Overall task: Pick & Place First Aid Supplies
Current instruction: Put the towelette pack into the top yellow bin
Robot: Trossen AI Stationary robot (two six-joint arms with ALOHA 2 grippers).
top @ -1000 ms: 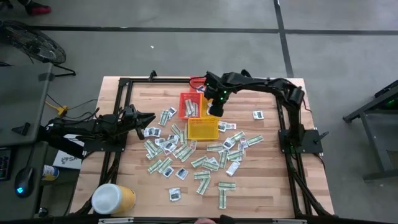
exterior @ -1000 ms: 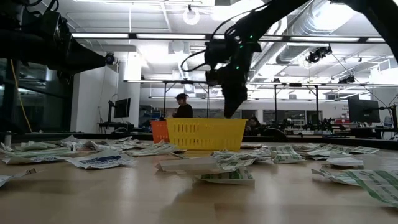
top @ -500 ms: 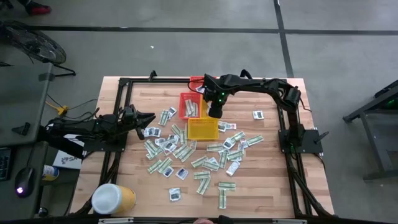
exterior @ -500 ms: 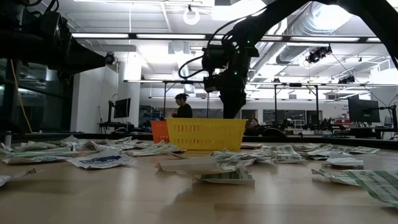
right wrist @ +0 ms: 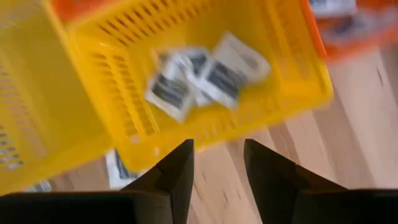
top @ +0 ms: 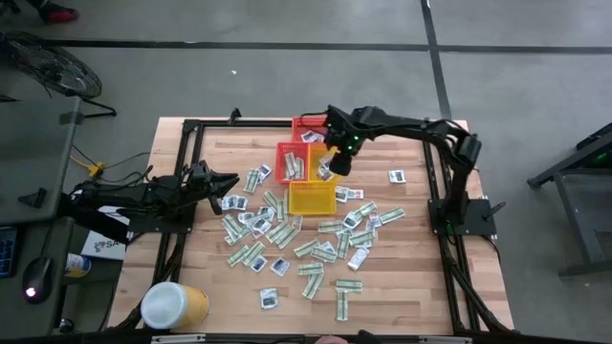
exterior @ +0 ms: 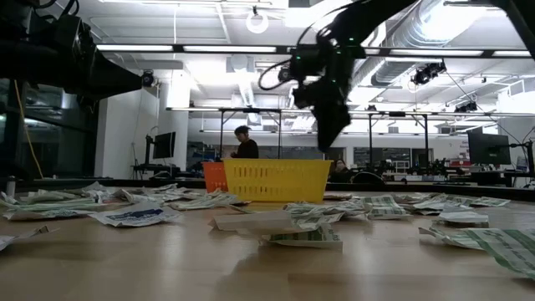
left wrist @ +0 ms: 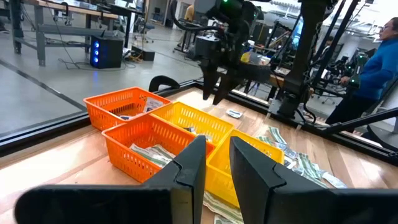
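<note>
The right gripper (top: 328, 164) hangs above the yellow basket (right wrist: 205, 99), fingers apart and holding nothing. White square packets (right wrist: 205, 74) lie inside that basket. More packets (top: 316, 244) lie scattered on the bench (top: 411, 287) near it. The left gripper (top: 232, 182) waits well away, fingers slightly apart, empty.

no legible text, label or number anywhere except the letters "SA" on a white box beside the table's left edge

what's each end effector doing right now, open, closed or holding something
Left end effector: slightly open, holding nothing, waiting at the table's left side.
Right end effector: open and empty above the yellow basket.
</note>
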